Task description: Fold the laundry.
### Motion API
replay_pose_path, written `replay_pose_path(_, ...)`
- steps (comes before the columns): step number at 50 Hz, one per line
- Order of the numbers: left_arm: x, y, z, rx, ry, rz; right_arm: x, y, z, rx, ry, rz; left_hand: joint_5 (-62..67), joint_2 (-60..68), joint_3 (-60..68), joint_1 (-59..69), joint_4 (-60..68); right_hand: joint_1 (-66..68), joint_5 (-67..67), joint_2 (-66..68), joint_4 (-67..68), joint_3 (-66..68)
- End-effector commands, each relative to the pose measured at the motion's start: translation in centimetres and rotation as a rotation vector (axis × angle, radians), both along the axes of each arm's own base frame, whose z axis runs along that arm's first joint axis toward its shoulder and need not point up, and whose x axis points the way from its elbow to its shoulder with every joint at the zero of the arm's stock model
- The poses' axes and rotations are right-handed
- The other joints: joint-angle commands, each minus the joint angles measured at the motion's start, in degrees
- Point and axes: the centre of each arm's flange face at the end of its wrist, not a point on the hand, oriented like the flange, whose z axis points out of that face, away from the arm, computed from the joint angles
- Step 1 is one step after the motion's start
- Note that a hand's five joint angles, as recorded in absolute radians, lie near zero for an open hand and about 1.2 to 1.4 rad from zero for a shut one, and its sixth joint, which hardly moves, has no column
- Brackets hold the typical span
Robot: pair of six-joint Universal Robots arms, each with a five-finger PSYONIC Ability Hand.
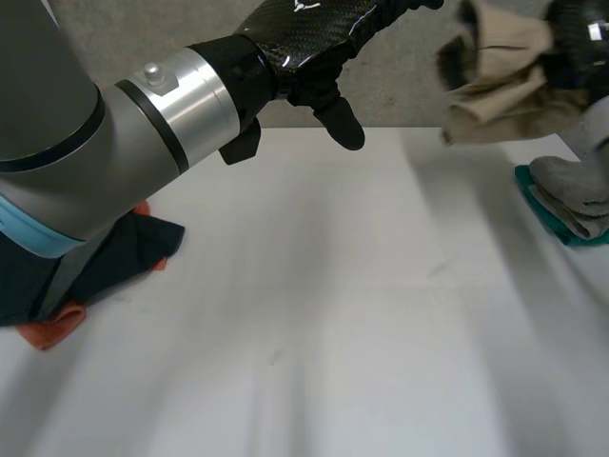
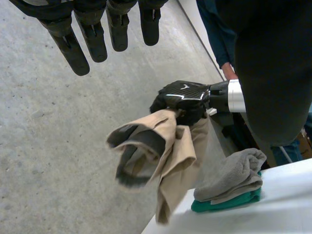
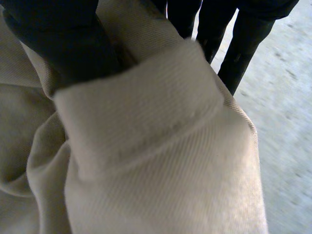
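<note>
— Cloth [image 1: 500,71]: where was it?
— Upper right of the head view, past the far edge of the table [image 1: 333,314], bunched and drooping from the right hand [image 1: 576,29], whose fingers were curled round it.
— And the left hand [image 1: 314,43]?
— Top centre, fingers straight, empty, left of the cloth and apart.

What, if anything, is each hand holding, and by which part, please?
The right hand grips the beige garment by its bunched top fold; the left hand is open, holding nothing.
</note>
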Motion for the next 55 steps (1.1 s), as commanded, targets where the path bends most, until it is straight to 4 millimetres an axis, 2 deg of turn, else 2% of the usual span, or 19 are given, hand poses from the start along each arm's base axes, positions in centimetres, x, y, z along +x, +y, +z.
replay_pose_path(1,-0.2,0.0,-1.4,0.035,-0.025,-0.002,-8.5,-5.2,-5.3,0.099,0.012,-0.028,-1.1,-0.2,-0.4,0.8,0.1,22.8,16.1,14.0,11.4,13.1)
replay_pose_path(4,-0.3,0.0,-2.2,0.052,-0.039,-0.005,-11.1,-6.2,-7.8,0.143,0.023,-0.039,-1.1,-0.2,-0.4,0.8,0.1,22.8,16.1,14.0,11.4,13.1)
replay_pose_path(5,-0.3,0.0,-2.3,0.054,-0.041,-0.005,-12.4,-6.7,-9.7,0.178,0.030,-0.031,-0.9,0.0,-0.2,1.0,0.3,22.8,16.1,14.0,11.4,13.1)
replay_pose_path(9,-0.5,-0.1,-2.7,0.064,-0.048,-0.007,-14.3,-7.2,-13.8,0.249,0.055,0.019,-0.9,0.0,-0.2,1.0,0.3,22.8,16.1,14.0,11.4,13.1)
replay_pose_path(13,-0.6,-0.2,-3.2,0.074,-0.055,-0.008,-15.0,-7.2,-16.1,0.276,0.090,0.048,-0.7,0.2,-0.1,1.2,0.4,22.8,16.1,14.0,11.4,13.1)
replay_pose_path(16,-0.6,-0.2,-3.3,0.078,-0.057,-0.008,-16.9,-7.1,-16.4,0.280,0.106,0.013,-0.7,0.2,-0.1,1.2,0.4,22.8,16.1,14.0,11.4,13.1)
replay_pose_path(22,-0.6,-0.2,-3.4,0.079,-0.058,-0.008,-17.9,-6.9,-15.0,0.271,0.103,-0.016,-0.7,0.2,-0.1,1.2,0.4,22.8,16.1,14.0,11.4,13.1)
replay_pose_path(27,-0.6,-0.2,-3.4,0.080,-0.059,-0.008,-17.9,-6.4,-11.1,0.221,0.059,-0.023,-0.6,0.3,0.1,1.3,0.6,22.8,16.1,14.0,11.4,13.1)
replay_pose_path(30,-0.6,-0.2,-3.5,0.083,-0.061,-0.008,-18.5,-6.7,-10.3,0.211,-0.009,-0.036,-0.6,0.3,0.1,1.3,0.6,22.8,16.1,14.0,11.4,13.1)
replay_pose_path(33,-0.6,-0.2,-3.5,0.083,-0.061,-0.008,-18.9,-7.1,-10.8,0.201,-0.033,-0.041,-0.6,0.3,0.1,1.3,0.6,22.8,16.1,14.0,11.4,13.1)
replay_pose_path(36,-0.6,-0.2,-3.6,0.088,-0.064,-0.008,-19.1,-7.4,-13.8,0.250,-0.049,-0.041,-0.6,0.3,0.1,1.3,0.6,22.8,16.1,14.0,11.4,13.1)
replay_pose_path(40,-0.5,-0.1,-4.2,0.101,-0.074,-0.008,-19.0,-7.3,-15.9,0.276,-0.015,-0.071,-0.6,0.3,0.1,1.3,0.6,22.8,16.1,14.0,11.4,13.1)
replay_pose_path(43,-0.5,0.0,-4.4,0.107,-0.078,-0.010,-19.1,-7.0,-16.2,0.280,0.040,-0.113,-0.6,0.3,0.1,1.3,0.6,22.8,16.1,14.0,11.4,13.1)
replay_pose_path(44,-0.5,0.0,-4.4,0.107,-0.078,-0.010,-19.2,-6.6,-16.4,0.292,0.068,-0.155,-0.6,0.3,0.1,1.3,0.6,-10.8,-17.5,-19.6,-22.2,-20.5)
replay_pose_path(45,-0.5,0.0,-4.5,0.107,-0.080,-0.009,-19.5,-6.4,-16.4,0.305,0.075,-0.180,-0.6,0.3,0.1,1.3,0.6,-34.1,-40.8,-42.9,-45.5,-43.8)
replay_pose_path(46,-0.6,0.0,-4.5,0.108,-0.081,-0.011,-19.7,-6.2,-16.3,0.313,0.083,-0.206,-0.6,0.3,0.1,1.3,0.6,-47.2,-53.9,-56.0,-58.6,-56.9)
replay_pose_path(51,-0.6,0.2,-4.3,0.103,-0.077,-0.012,-21.2,-4.3,-12.4,0.346,0.093,-0.302,-0.6,0.3,0.1,1.3,0.6,-47.2,-53.9,-56.0,-58.6,-56.9)
replay_pose_path(52,-0.6,0.2,-4.3,0.103,-0.077,-0.014,-21.2,-3.4,-10.6,0.349,0.088,-0.305,-0.6,0.3,0.1,1.3,0.6,-47.2,-53.9,-56.0,-58.6,-56.9)
replay_pose_path(55,-0.8,0.7,-4.1,0.099,-0.074,-0.025,-21.4,-2.2,-8.5,0.354,0.084,-0.320,-0.6,0.3,0.1,1.3,0.6,-47.2,-53.9,-56.0,-58.6,-56.9)
